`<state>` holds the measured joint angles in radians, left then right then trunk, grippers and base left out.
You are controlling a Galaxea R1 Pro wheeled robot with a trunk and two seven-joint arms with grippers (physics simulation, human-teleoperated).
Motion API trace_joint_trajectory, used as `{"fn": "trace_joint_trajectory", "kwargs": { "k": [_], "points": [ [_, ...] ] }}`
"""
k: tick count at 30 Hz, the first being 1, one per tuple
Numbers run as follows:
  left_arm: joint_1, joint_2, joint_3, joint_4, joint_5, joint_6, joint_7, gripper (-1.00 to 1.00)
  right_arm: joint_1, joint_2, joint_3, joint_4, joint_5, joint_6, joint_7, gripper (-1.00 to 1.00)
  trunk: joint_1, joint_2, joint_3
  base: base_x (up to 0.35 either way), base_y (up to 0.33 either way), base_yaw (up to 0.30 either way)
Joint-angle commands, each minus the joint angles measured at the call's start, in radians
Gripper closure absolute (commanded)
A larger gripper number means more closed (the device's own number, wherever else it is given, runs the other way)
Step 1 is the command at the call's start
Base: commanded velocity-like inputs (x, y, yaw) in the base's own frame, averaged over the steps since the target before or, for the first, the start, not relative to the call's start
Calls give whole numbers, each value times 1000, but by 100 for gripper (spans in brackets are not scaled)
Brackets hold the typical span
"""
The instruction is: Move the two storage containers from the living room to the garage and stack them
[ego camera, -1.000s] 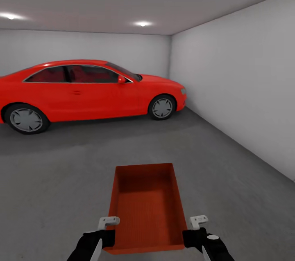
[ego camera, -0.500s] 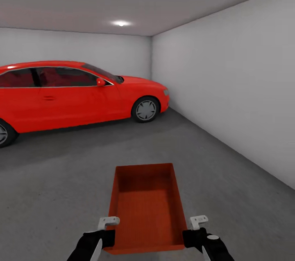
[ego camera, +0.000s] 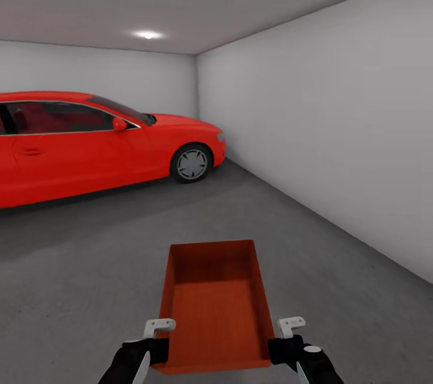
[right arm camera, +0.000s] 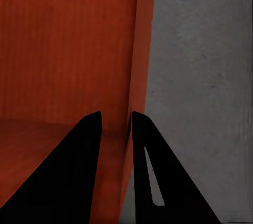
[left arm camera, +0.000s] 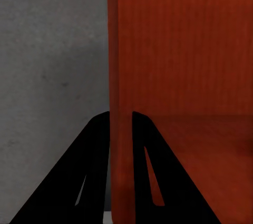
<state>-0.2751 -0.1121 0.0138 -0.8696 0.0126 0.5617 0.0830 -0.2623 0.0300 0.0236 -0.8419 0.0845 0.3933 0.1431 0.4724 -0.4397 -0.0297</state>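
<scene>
Facing a dark grey concrete floor (ego camera: 90, 263) and pale grey walls (ego camera: 325, 125), we stand in the garage with a red car (ego camera: 90, 143) at frame left. Our left gripper (left arm camera: 121, 124) and right gripper (right arm camera: 115, 121) each pinch a side wall of the storage container (ego camera: 213, 306), held low at centre. Since 0.5 s ago the view has panned right; the car sits further left.

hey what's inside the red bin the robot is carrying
Nothing: the storage container shows just its bare ribbed bottom. The near inside corners, by the left claw and right claw, are hidden.
</scene>
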Motion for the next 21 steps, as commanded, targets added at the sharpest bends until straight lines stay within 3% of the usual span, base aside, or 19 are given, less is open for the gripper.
{"fn": "trace_joint_trajectory", "kwargs": {
  "k": [1, 10, 21],
  "points": [
    [-1, -1, 9, -5, -26, -36, 4, 100, 0, 30, 44, 0, -13, 7, 24, 100, 1, -2, -2, 0, 0, -269],
    [-1, -1, 9, -5, -26, -36, 4, 100, 0, 30, 44, 0, -13, 7, 24, 100, 1, -2, 2, 25, 0, -269],
    [-1, -1, 9, -5, -26, -36, 4, 100, 0, 30, 44, 0, -13, 7, 24, 100, 1, -2, 8, 305, 0, -269]
  ]
}}
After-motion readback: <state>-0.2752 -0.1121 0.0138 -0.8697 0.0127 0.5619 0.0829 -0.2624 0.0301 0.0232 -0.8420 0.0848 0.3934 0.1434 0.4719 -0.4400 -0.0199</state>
